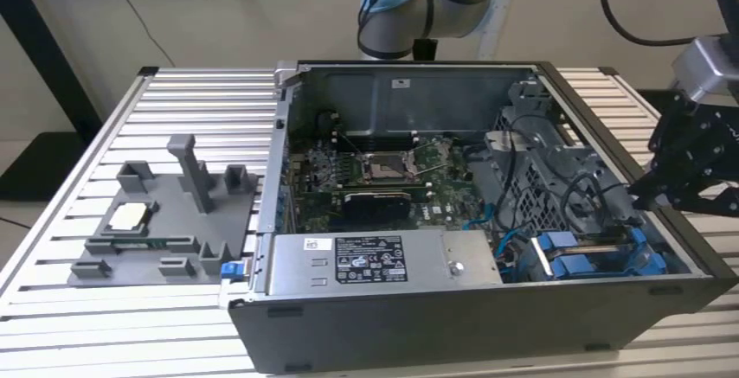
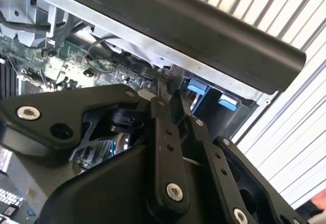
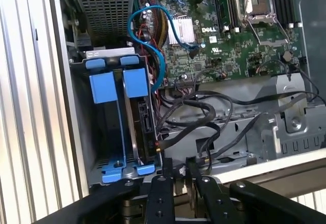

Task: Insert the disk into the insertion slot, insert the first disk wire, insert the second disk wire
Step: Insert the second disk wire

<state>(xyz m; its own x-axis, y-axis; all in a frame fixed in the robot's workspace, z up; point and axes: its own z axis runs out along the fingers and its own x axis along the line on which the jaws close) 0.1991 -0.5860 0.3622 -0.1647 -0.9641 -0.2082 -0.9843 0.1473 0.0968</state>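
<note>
Already the disk [image 3: 138,114], clipped in its bright blue carrier, is seen seated on edge in the insertion slot [image 3: 84,127], the dark grey drive bay at the corner of the computer case [image 1: 462,326]; in the exterior view the blue carrier [image 1: 589,261] sits at the case's near corner on the exterior view's right. An empty blue carrier frame [image 3: 102,86] stands just beside the disk in the same bay. The gripper [image 3: 178,175] is held just outside the case wall beside the bay, with its black fingers [image 3: 158,193] drawn close together and nothing seen between them. In the second wrist view the gripper [image 2: 170,99] is poised at the case's rim, near the blue tabs [image 2: 197,87]. Black cables [image 3: 204,117] are draped loosely over the grey metal bracket next to the disk, and a blue data cable [image 3: 153,46] loops above the green motherboard [image 3: 229,35]. A grey fixture tray [image 1: 162,222] rests on the slatted table [image 1: 69,309], apart from the case.
</note>
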